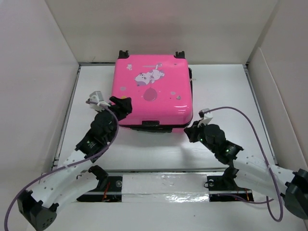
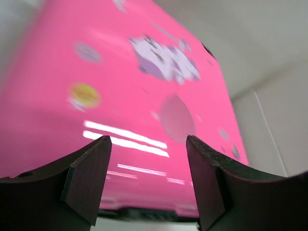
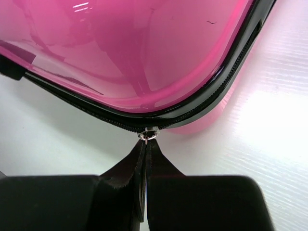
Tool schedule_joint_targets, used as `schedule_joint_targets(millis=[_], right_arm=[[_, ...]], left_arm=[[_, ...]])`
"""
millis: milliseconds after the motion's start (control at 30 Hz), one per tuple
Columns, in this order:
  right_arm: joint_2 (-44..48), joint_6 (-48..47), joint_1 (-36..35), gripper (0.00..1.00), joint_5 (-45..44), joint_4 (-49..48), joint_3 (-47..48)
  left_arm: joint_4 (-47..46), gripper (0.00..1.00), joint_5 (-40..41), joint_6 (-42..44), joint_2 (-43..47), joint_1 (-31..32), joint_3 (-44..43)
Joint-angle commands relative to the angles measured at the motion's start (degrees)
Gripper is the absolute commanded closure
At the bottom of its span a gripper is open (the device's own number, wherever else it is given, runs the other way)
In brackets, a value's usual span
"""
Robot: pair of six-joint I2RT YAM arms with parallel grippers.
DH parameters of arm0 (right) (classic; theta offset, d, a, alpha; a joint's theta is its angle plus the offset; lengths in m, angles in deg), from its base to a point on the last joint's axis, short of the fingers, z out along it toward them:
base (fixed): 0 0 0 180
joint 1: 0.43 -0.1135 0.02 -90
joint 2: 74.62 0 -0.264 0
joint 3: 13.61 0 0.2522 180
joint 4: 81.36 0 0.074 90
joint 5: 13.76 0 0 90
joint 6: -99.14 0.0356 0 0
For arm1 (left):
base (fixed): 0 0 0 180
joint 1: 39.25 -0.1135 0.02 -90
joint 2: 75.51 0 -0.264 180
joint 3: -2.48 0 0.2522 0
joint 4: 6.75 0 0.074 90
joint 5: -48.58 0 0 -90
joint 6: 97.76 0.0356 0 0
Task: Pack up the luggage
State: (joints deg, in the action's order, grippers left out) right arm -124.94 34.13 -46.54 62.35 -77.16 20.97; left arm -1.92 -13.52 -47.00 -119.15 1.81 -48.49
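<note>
Luggage (image 3: 144, 48), zipper pull (image 3: 148, 136) in grip of right end effector (image 3: 146, 148)

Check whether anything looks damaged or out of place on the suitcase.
Nothing major. The luggage lies flat on the table with its lid down, nothing spilled. Only a tiny dark mark shows on its shell near the corner where the right end effector pinches the zipper pull.

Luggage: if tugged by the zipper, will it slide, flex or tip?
The luggage likely stays stiff: glossy hard shell. Lying flat and wide on the smooth table, it probably slides rather than tips. Its shiny surface looks slippery; the zipper pull pinched in the right gripper seems the surer hold.
</note>
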Motion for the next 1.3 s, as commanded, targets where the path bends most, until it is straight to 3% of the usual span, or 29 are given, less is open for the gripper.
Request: schedule_joint_targets(millis=[0,167,300,367,433,633,800,1000,1267], right_arm=[[7.2,-4.4,5.3,1.0,2.6,3.2,0.6],[12.1,-10.2,12.7,1.0,7.8,9.4,3.5],[12.4,-11.0,14.7,1.0,10.9,11.2,4.7],[13.0,-11.0,15.3,1.0,11.0,11.9,4.8],[13.7,-11.2,16.9,1.0,11.9,12.6,5.0],[14.9,-11.8,17.5,1.0,16.5,11.4,4.1],[9.3,-11.8,12.8,1.0,20.5,8.0,4.3],[3.4,-9.0,-1.2,1.0,11.8,3.0,6.9],[-7.6,-6.7,-13.8,1.0,9.4,-6.3,11.6]], left_arm=[[8.2,0.41,5.7,-4.5,3.0,-5.2,-2.5],[13.9,0.69,9.2,-10.1,7.6,-12.9,-0.1],[11.9,0.72,-6.6,-12.3,4.4,-24.8,4.1],[9.6,0.74,-12.4,-12.4,1.9,-27.5,5.7],[6.6,0.77,-18.0,-13.2,-1.3,-29.3,7.8],[-1.8,0.8,-24.8,-14.8,-5.7,-30.1,12.8],[-9.1,0.82,-24.6,-16.6,-11.5,-22.2,10.9],[-13.4,0.83,-20.0,-17.9,-16.3,-11.1,7.5],[-18.5,0.83,-16.7,-19.4,-22.2,1.7,5.5]])
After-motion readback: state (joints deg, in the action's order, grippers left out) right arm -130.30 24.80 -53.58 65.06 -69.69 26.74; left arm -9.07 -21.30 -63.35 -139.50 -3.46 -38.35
